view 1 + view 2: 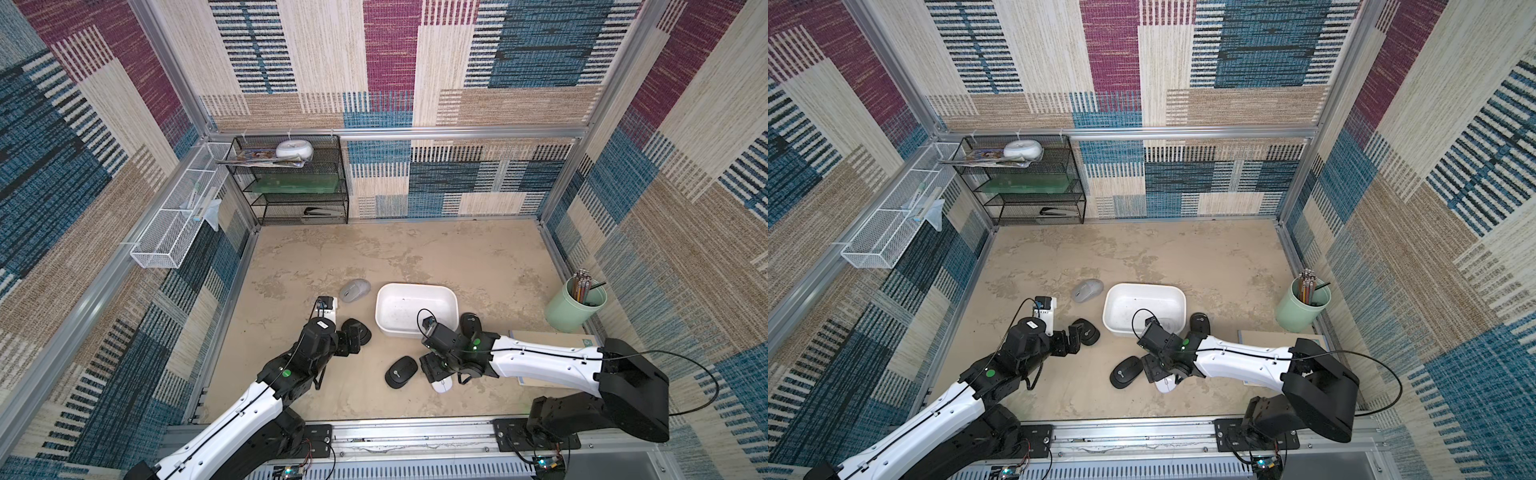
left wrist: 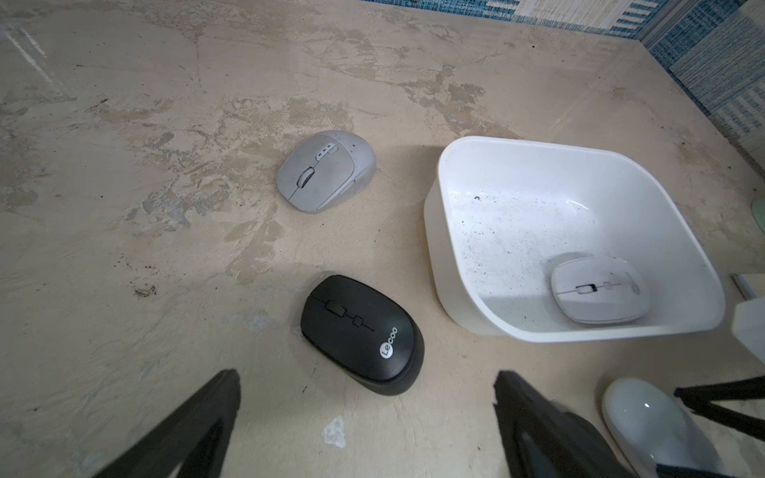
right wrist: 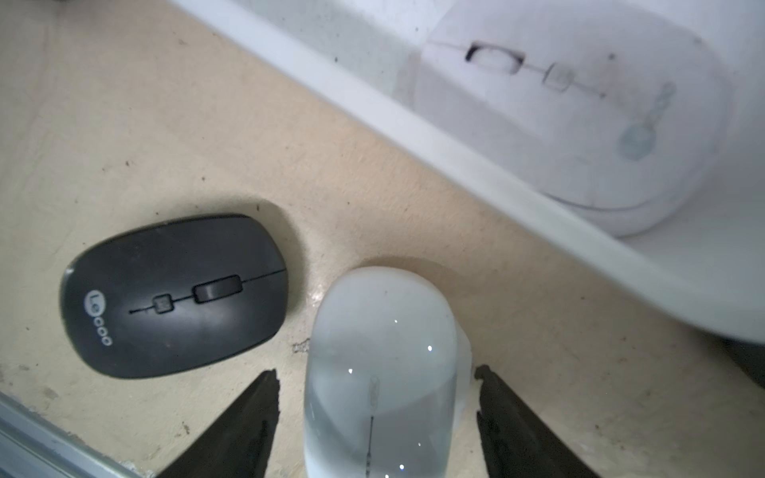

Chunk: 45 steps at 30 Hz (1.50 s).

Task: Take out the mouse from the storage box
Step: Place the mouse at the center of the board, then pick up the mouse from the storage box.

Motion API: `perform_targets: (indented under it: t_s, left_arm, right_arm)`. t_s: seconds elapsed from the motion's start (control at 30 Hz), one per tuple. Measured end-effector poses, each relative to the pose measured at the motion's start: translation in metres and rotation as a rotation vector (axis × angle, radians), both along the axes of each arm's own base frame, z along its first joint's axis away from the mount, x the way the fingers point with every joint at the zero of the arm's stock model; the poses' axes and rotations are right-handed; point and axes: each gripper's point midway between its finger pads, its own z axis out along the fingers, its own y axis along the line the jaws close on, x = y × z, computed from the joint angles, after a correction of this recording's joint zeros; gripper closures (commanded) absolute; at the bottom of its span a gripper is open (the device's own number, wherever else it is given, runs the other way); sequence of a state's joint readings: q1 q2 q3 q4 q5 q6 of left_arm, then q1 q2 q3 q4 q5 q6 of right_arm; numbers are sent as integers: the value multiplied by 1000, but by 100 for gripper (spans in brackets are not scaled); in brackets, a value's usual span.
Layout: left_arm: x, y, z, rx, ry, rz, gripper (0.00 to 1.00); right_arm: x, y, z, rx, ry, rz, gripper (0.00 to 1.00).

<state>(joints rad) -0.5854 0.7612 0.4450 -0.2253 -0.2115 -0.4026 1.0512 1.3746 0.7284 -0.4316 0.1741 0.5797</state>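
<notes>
The white storage box point(image 1: 409, 305) point(image 2: 513, 231) stands mid-table. One white mouse point(image 2: 598, 289) point(image 3: 571, 116) lies inside it by the near wall. My right gripper point(image 1: 433, 373) point(image 3: 376, 372) is open just in front of the box. A glossy white mouse point(image 1: 442, 385) point(image 3: 381, 372) rests on the table between its fingers, with a gap on each side. My left gripper point(image 1: 352, 337) point(image 2: 366, 380) is open and empty, left of the box. A black mouse point(image 1: 360, 330) point(image 2: 360, 335) lies on the table just ahead of it.
Other mice lie on the table: a grey mouse point(image 1: 354, 290) left of the box, a second black mouse point(image 1: 401, 372) beside the glossy one, a third black mouse point(image 1: 470, 323) right of the box. A green pencil cup point(image 1: 575, 309) stands far right. A black mesh rack point(image 1: 291, 183) sits back left.
</notes>
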Motion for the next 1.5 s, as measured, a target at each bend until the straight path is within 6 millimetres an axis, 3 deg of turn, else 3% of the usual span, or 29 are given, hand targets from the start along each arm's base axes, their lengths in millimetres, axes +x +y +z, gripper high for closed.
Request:
perform_targets:
  t_s: [0.1,0.2,0.4,0.53,0.73,1.07,1.5]
  left_arm:
    - [3,-7,3,-5,16,-23,1]
    - [11,-25,18,-39,27,-72,1]
    - [32,-64,33,-82,88,-173,1]
    - [45,-92,34,-96,138,-250,1]
    - [54,-141,32,-72,198,-396,1]
    - [33,-224,-10,174,312,-686,1]
    - [40,-253,-69,334,436,-793,5]
  right_arm:
    - [7,-1,16,20,-53,-10,18]
    - [19,-6,38,36,-146,-46,15]
    - [58,-29,72,13,-340,-145,11]
    - [87,-49,75,-18,-412,-225,11]
    - [115,-80,65,-18,-449,-329,10]
    - [127,-123,59,73,-498,-441,9]
    - [124,-130,67,172,-560,-460,9]
